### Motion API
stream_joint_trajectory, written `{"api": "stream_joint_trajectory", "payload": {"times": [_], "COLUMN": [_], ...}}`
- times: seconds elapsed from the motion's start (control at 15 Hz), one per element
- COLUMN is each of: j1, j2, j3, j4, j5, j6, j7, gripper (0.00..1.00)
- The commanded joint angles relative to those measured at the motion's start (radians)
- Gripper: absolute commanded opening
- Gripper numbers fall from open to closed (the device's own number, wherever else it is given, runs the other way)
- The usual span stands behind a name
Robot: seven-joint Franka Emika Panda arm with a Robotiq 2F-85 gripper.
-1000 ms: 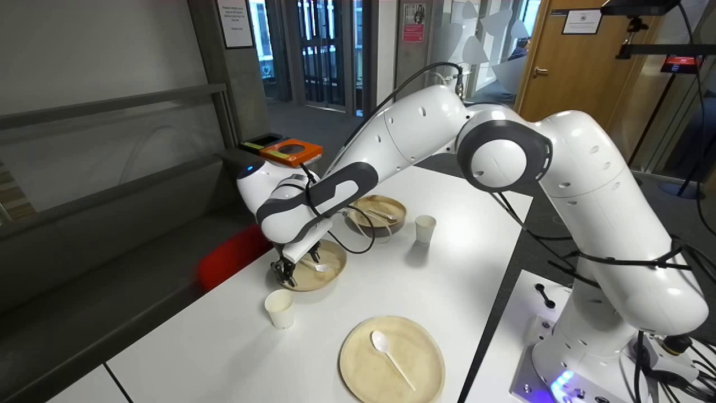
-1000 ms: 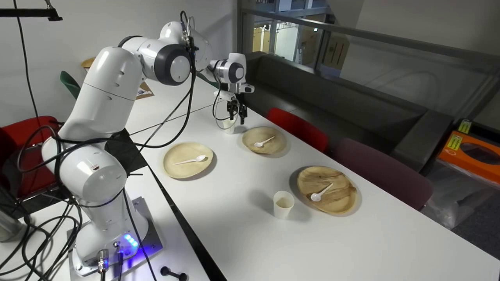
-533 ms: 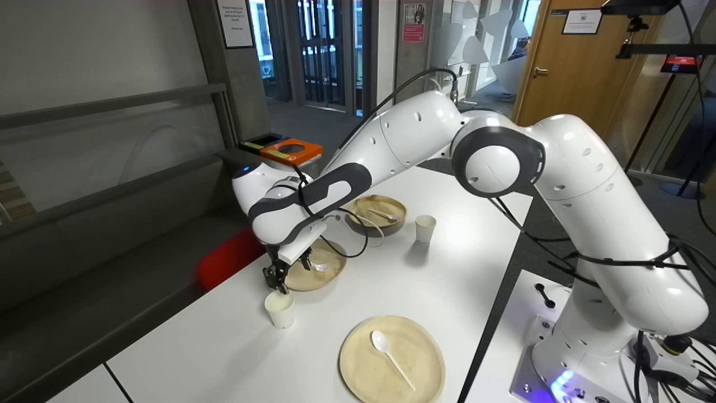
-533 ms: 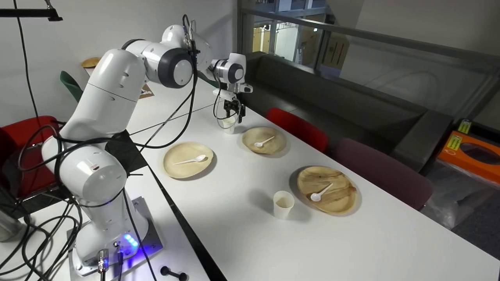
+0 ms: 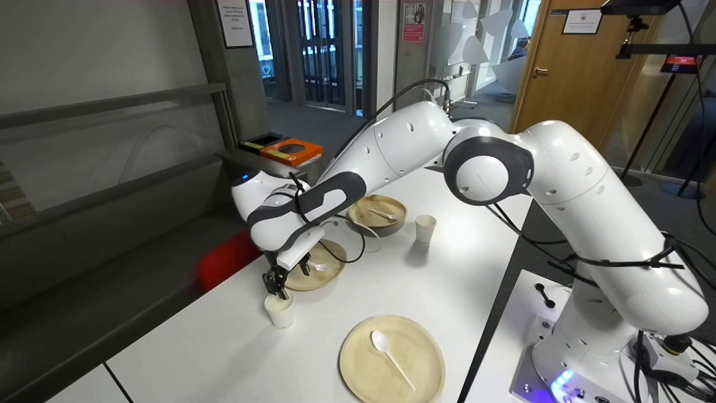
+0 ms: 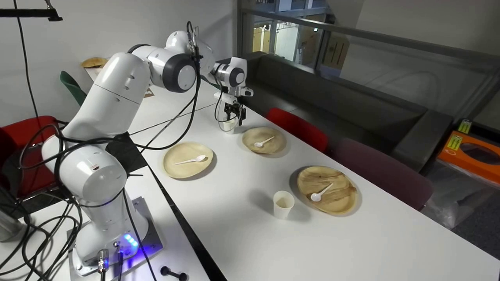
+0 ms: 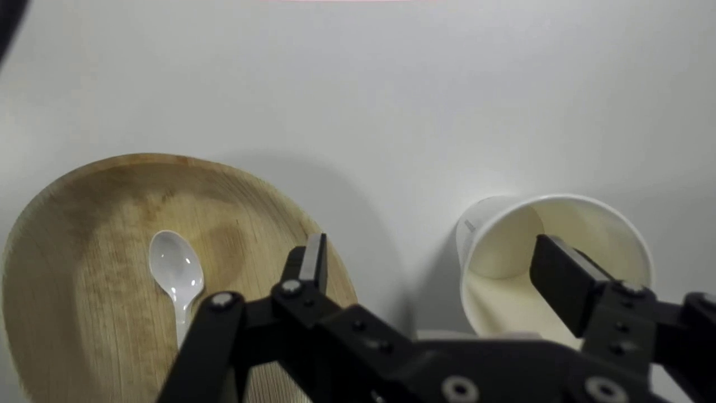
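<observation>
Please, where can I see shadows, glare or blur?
Wrist view: soft shadows beside the round wooden plate and round white cup, glints on the white plastic spoon, blurred dark shape at upper left; in an exterior view: glare on the white table.

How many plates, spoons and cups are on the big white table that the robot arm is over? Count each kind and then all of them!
Plates: 3
Spoons: 3, one on each plate
Cups: 2, one by the end effector
Total: 8
</observation>
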Motion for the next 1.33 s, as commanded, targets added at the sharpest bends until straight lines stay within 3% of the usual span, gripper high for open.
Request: {"api": "stream_joint_trajectory", "payload": {"times": [0.0,0.6,0.93,1.27], "j1": [0.000,0.001,-0.019,-0.071], "j2": [0.033,0.044,0.025,-0.080], "j3": [0.000,-0.003,-0.003,-0.023], "j4": [0.063,0.097,0.115,0.066], "j5": [0.021,0.022,0.048,0.088], "j6": [-0.061,-0.104,-0.113,-0.098], "j7": [-0.027,-0.020,-0.020,-0.003], "gripper": [0.70,0.01,0.01,0.01]}}
